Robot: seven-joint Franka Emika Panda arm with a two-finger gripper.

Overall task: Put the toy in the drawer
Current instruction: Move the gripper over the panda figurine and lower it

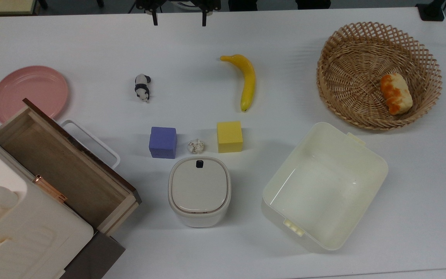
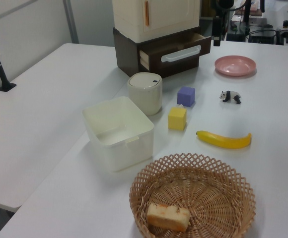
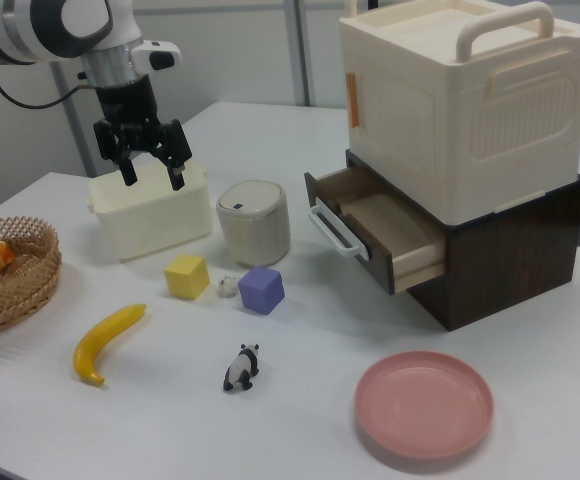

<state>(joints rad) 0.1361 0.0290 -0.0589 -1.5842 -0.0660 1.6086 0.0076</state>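
The claw hangs open and empty, high above the tabletop. Next it must go down to the panda toy, grab it, then carry it to the open drawer.

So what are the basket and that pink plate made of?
The basket looks like woven wicker or rattan: tan strands in an open lattice, matte. The plate seems smooth plastic, possibly melamine, with an even pink colour and a soft sheen; ceramic can't be ruled out.
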